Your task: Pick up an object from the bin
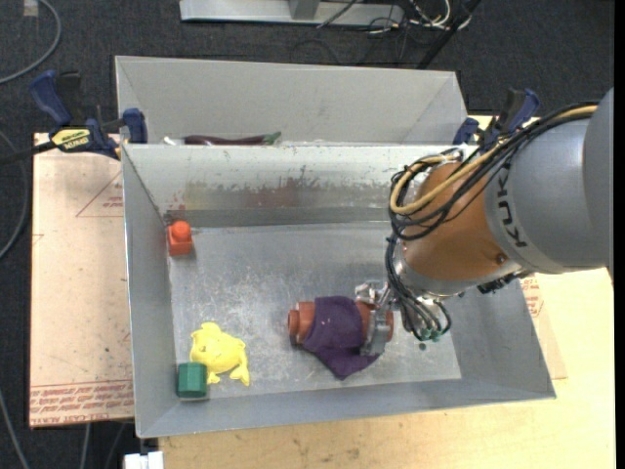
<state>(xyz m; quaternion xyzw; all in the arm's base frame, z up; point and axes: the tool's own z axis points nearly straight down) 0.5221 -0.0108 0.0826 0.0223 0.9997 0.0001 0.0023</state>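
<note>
Along the left wall of the grey metal bin (293,179) we note a small orange plastic block (180,238) at the far side. At the near side lie a green cube (192,380) and, touching it, a yellow soft rubbery figure (221,354). All three lie well apart from the end effector.

In the near centre lies a purple crumpled cloth (334,328), draped over a reddish-brown rounded object (302,322) whose end shows at the cloth's left edge. We judge the cloth to be light, limp and non-fragile. It will sag and may slide off whatever it covers. A hold on a bunched fold near its right edge appears most secure. The covered object looks stiff and smooth, so it may slip if taken through the fabric.

The end effector (377,328) sits at the right edge of the purple cloth, low in the bin and touching or just beside the fabric. We cannot tell whether it is wide or narrow, nor whether it holds anything.

To the right, the arm (547,203) reaches in over the bin's right wall. Its wrist, under an orange cover (449,242), is pitched steeply downward toward the bin floor, with cables (420,179) looped above it.
</note>
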